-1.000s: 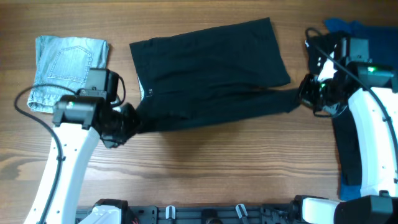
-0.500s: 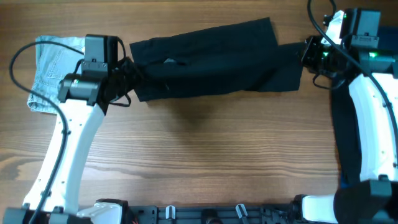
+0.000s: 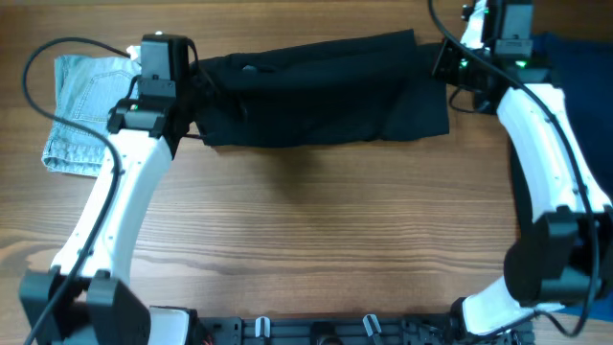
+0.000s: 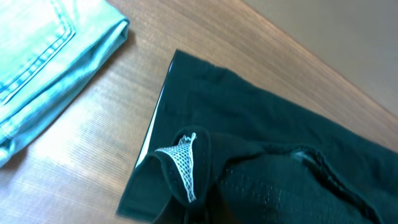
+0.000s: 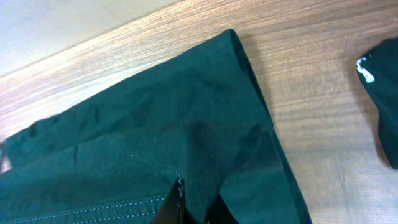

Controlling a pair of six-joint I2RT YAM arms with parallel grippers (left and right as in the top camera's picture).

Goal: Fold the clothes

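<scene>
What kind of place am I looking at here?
Probably a robotics lab bench set up for laundry-folding practice, not a home: a wooden table, a white left arm and right arm mounted at its near edge, and a black garment, folded denim and blue cloth.

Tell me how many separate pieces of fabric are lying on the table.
4: the black garment across the far middle, the light-blue denim piece at the far left, and the black cloth and the blue cloth at the far right. More may be hidden beneath that cloth.

folded denim [image 3: 81, 115], blue cloth [image 3: 586, 59], wooden table [image 3: 306, 240]
</scene>
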